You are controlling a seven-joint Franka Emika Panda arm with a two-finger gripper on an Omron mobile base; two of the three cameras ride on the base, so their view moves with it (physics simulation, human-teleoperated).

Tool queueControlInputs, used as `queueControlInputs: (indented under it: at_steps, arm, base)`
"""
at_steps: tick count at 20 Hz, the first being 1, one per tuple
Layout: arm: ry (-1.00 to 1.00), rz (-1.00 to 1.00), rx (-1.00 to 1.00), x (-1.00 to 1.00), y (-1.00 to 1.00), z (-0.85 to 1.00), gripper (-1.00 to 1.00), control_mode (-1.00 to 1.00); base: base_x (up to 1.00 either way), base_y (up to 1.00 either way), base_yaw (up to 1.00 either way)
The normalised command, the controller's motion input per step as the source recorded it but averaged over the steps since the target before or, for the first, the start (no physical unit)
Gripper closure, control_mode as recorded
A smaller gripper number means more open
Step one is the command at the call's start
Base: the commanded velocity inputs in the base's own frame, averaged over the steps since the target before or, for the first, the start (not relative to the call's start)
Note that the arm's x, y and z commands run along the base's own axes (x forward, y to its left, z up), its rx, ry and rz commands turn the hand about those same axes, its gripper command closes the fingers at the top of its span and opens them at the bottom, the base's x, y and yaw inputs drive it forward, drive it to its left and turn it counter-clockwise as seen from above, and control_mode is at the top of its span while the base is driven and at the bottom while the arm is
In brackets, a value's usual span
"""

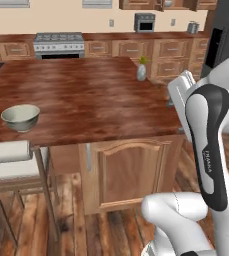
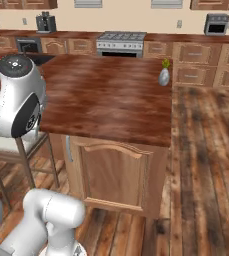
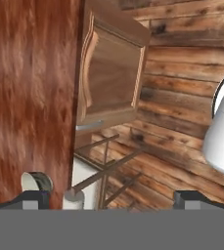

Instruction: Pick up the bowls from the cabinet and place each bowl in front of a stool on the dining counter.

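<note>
Our gripper holds nothing, its two dark fingertips standing wide apart above the near edge of the dining counter, looking down over the counter's side door and the plank floor. We see the dark green-grey bowl with its pale inside standing upright on the counter's near left part, just behind the stool with the white padded backrest; in the hand view the same bowl shows close to the left fingertip. Farther off, we see a small vase near the counter's far right corner.
</note>
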Motion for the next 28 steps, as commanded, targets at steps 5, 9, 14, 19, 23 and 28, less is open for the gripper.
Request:
queueControlInputs:
  at_steps: [5,9,14,19,23,28]
  arm:
    - [0.0,0.0,0.0,0.0,0.0,0.0,-1.0,1.0]
    - [0.0,0.0,0.0,0.0,0.0,0.0,-1.0,1.0]
    - [0.0,0.0,0.0,0.0,0.0,0.0,-1.0,1.0]
    - [0.0,0.0,0.0,0.0,0.0,0.0,-1.0,1.0]
    - [0.0,0.0,0.0,0.0,0.0,0.0,-1.0,1.0]
    - [0.0,0.0,0.0,0.0,0.0,0.0,-1.0,1.0]
  base:
    - [-0.33,-1.0,0.0]
    - [-0.36,-1.0,0.0]
    - [-0.31,-1.0,0.0]
    - [-0.08,-1.0,0.01]
    - [-0.03,-1.0,0.01]
    - [0.71,-0.74,-0.01]
